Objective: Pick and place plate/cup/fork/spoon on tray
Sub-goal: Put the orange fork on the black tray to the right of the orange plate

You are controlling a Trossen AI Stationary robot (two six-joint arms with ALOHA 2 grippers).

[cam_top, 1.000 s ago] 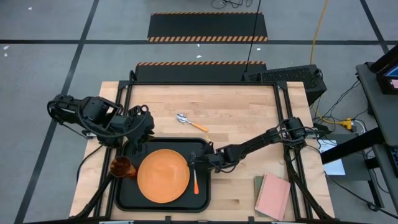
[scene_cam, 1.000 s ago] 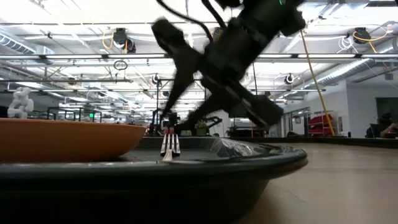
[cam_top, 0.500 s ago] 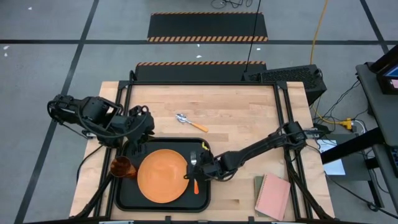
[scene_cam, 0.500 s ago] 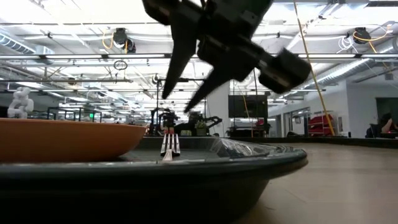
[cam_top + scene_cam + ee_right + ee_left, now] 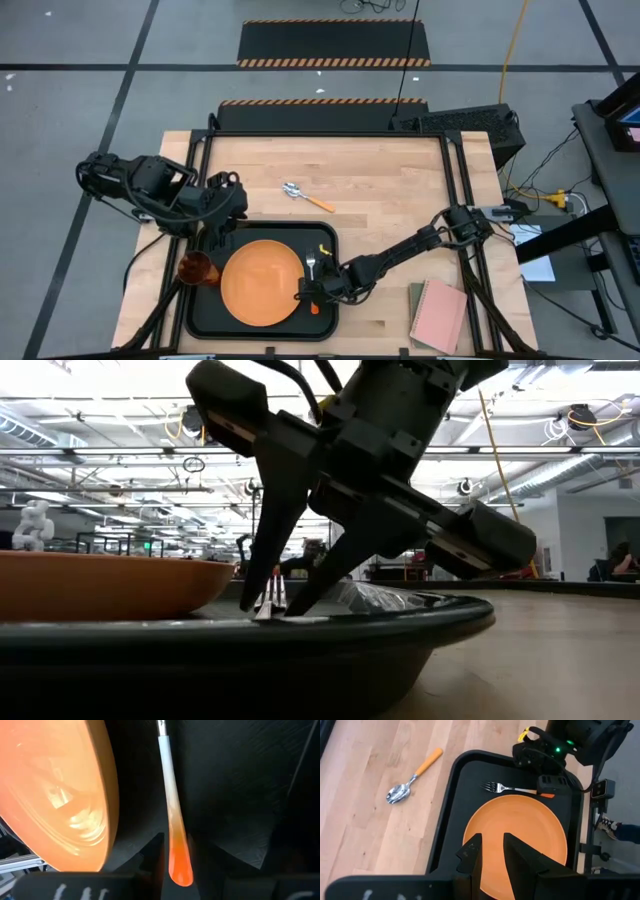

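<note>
The orange plate (image 5: 262, 283) lies in the black tray (image 5: 330, 240). The fork (image 5: 311, 268) lies on the tray floor right of the plate, tines toward the far edge. My right gripper (image 5: 311, 294) is down on its orange handle, fingertips at the tray floor in the low view (image 5: 275, 612). The amber cup (image 5: 195, 268) stands at the tray's left rim; I cannot tell whether inside it. The spoon (image 5: 305, 196) lies on the wood beyond the tray. My left gripper (image 5: 216, 238) hovers over the tray's far left corner, slightly open and empty. My right gripper has the fork's orange handle (image 5: 178, 862), near its free end, between its two fingers (image 5: 150, 855), one on each long side. The fingers come slanting down from the table's right and far side. The fork lies flat on the tray floor beside the plate (image 5: 55, 795).
A pink notebook (image 5: 438, 315) lies at the table's near right corner. Bare wood lies between the tray and the notebook and around the spoon. The left arm stands over the table's left side. In the low view the tray's raised rim (image 5: 400, 622) fills the foreground.
My right gripper has gone toward the table's near edge along the fork, from its tine end to its handle, and has come down to the tray floor. The fork and the plate have stayed where they were.
</note>
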